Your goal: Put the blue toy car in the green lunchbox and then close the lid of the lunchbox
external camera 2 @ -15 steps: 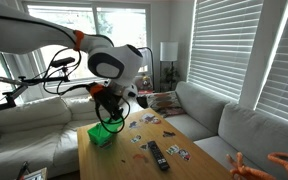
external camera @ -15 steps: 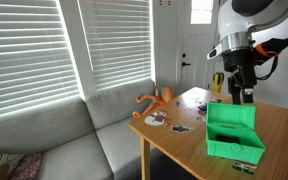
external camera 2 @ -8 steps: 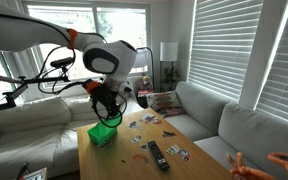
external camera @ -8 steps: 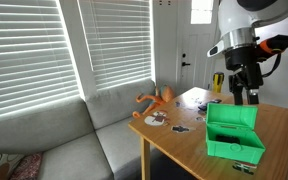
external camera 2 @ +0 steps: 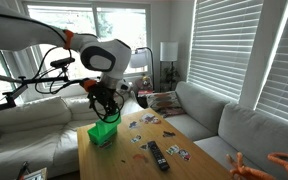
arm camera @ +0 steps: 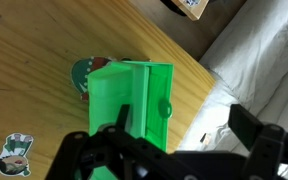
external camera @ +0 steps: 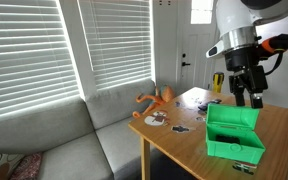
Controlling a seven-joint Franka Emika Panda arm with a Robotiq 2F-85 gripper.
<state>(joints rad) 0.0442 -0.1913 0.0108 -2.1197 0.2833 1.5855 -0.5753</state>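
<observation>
Leftward, orange toy (external camera: 156, 98) at the table (external camera: 276, 125) corner. Further right, lunchbox (external camera: 234, 143) with lid (external camera: 231, 116) standing upright. Just above, gripper (external camera: 246, 102) with fingers apart, holding nothing. No car visible; possibly down inside. Likely light, stiff, slick plastic: push lid's free top edge, far from hinge.

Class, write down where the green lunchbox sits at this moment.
The green lunchbox stands on the wooden table, just below the gripper in an exterior view, with small cards scattered on the tabletop beside it.
</observation>
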